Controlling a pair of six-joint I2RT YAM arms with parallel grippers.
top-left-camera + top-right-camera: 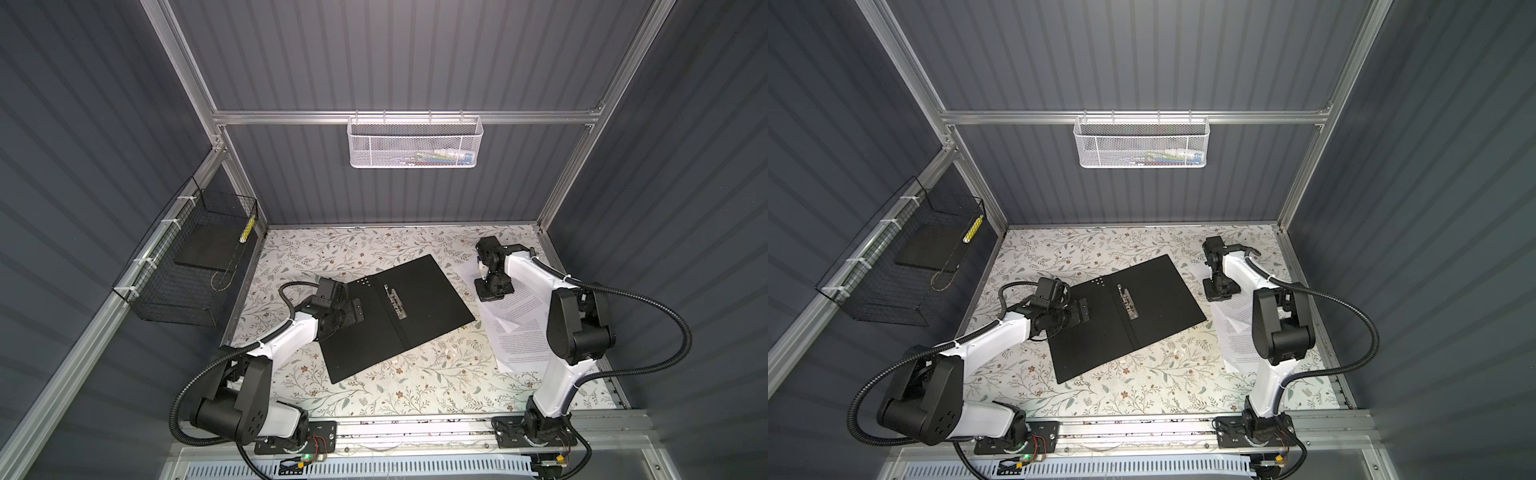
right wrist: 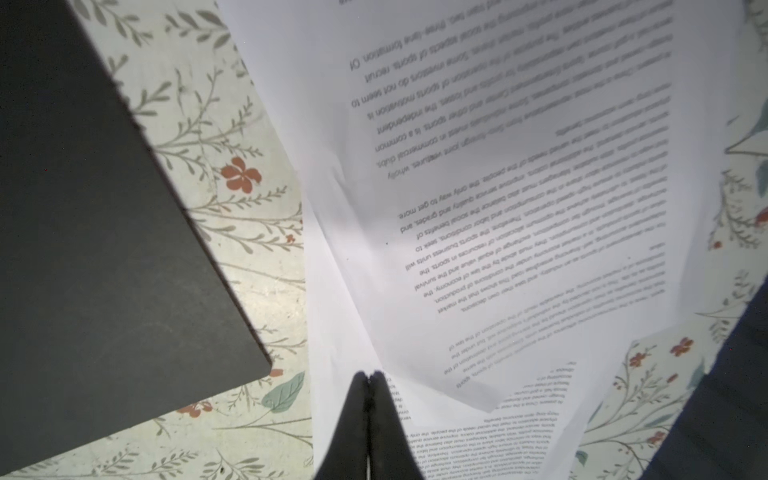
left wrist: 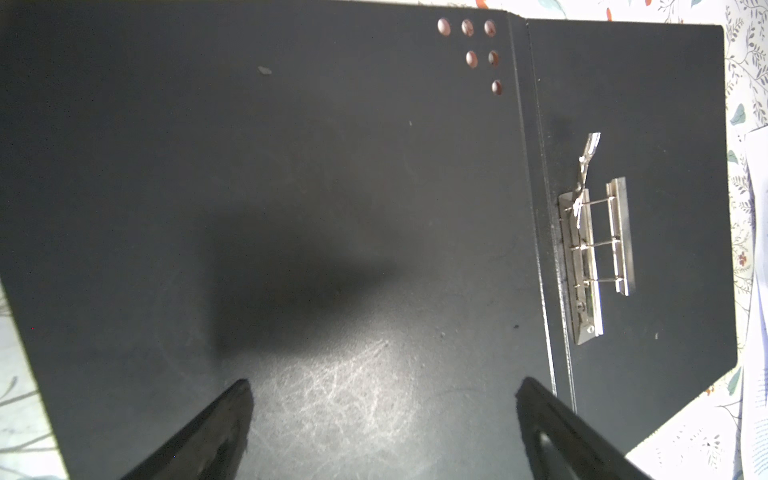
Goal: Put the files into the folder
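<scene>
The folder (image 1: pixel 419 291) (image 1: pixel 1150 291) lies open in the middle of the floral table, black inside up, with its metal clip (image 1: pixel 395 301) (image 3: pixel 590 249) beside the spine. My left gripper (image 1: pixel 357 311) (image 3: pixel 384 386) hovers open over the folder's left cover (image 3: pixel 332 166), nothing between its fingers. The files (image 1: pixel 519 332) (image 1: pixel 1235 332) (image 2: pixel 498 208), white printed sheets, lie fanned and partly buckled to the right of the folder. My right gripper (image 1: pixel 492 293) (image 2: pixel 369 374) points down at their far end, jaws together, tips just above the paper. No sheet shows between them.
A white mesh basket (image 1: pixel 415 143) hangs on the back wall. A black wire basket (image 1: pixel 187 262) is fixed to the left wall. My right arm (image 1: pixel 577 328) stands over the files' right side. Bare floral tabletop (image 1: pixel 374 386) lies in front of the folder.
</scene>
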